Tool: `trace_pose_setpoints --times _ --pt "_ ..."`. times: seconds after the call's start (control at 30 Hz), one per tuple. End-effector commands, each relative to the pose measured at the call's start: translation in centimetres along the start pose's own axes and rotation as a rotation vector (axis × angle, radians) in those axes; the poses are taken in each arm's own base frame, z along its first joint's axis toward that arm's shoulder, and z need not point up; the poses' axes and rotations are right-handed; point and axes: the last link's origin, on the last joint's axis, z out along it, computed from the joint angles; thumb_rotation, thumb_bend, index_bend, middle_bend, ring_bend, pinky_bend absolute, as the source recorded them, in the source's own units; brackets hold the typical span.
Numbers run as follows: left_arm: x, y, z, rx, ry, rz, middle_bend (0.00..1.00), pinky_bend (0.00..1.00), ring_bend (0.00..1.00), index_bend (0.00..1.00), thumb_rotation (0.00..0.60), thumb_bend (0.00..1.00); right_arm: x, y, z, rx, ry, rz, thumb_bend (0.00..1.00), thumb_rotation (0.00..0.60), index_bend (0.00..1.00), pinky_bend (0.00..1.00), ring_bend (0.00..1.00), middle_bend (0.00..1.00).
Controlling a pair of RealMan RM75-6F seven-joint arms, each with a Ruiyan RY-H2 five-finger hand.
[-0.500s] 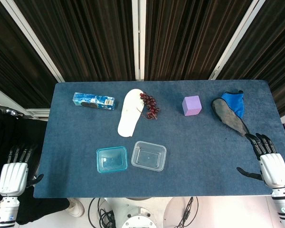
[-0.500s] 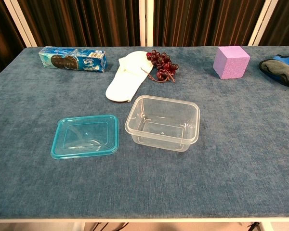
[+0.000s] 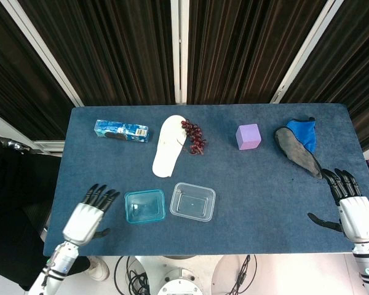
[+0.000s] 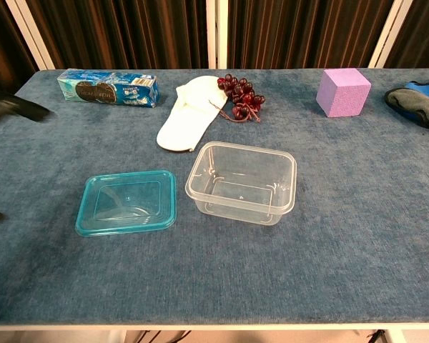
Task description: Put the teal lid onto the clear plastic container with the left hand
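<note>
The left hand (image 3: pixel 89 215) sits at the lower left with fingers spread, holding nothing, just left of the lid (image 3: pixel 144 205). The lid lies flat beside the box (image 3: pixel 192 201). The reach is under way. Next, it should grab the lid's edge.

Left robot hand (image 3: pixel 89 214): empty, fingers spread, palm down. Right robot hand (image 3: pixel 350 206): empty, fingers spread, thumb out.

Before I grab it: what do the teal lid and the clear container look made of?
Teal lid: likely thin glossy plastic; translucent, moulded raised rim. Clear container: probably thin clear plastic; the blue cloth shows through its walls, with glints along the rim.
</note>
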Motion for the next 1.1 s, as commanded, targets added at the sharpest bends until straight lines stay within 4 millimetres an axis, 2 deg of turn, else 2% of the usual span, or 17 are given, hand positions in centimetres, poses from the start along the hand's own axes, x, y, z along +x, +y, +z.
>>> trace_pose_setpoints --times 0.03,0.23,0.6,0.9,1.1 --pt "-1.2 3.5 2.9 -0.127 -0.049 -0.01 0.11 0.0 0.01 0.12 0.6 0.0 0.0 0.1 -0.1 -0.005 -0.002 -0.002 0.02 0.6 0.0 0.0 0.0 0.1" --pt "-2.2 4.8 5.2 -0.145 -0.078 -0.034 0.11 0.0 0.01 0.12 0.6 0.0 -0.1 0.2 -0.1 -0.013 -0.005 0.006 0.02 0.6 0.0 0.0 0.0 0.1" --pt "-4.6 4.8 7.8 -0.109 -0.135 -0.057 0.11 0.0 0.01 0.12 0.6 0.0 -0.2 0.1 -0.4 -0.021 -0.005 0.016 0.02 0.6 0.0 0.0 0.0 0.1" --pt "-5.2 3.3 9.4 -0.031 -0.142 -0.046 0.11 0.0 0.01 0.12 0.6 0.0 -0.2 0.1 -0.6 -0.029 -0.006 0.018 0.02 0.6 0.0 0.0 0.0 0.1" --pt "-4.7 1.8 10.0 0.014 -0.147 -0.051 0.11 0.0 0.01 0.12 0.6 0.0 -0.1 0.2 -0.8 -0.035 0.0 0.02 0.02 0.6 0.0 0.0 0.0 0.1"
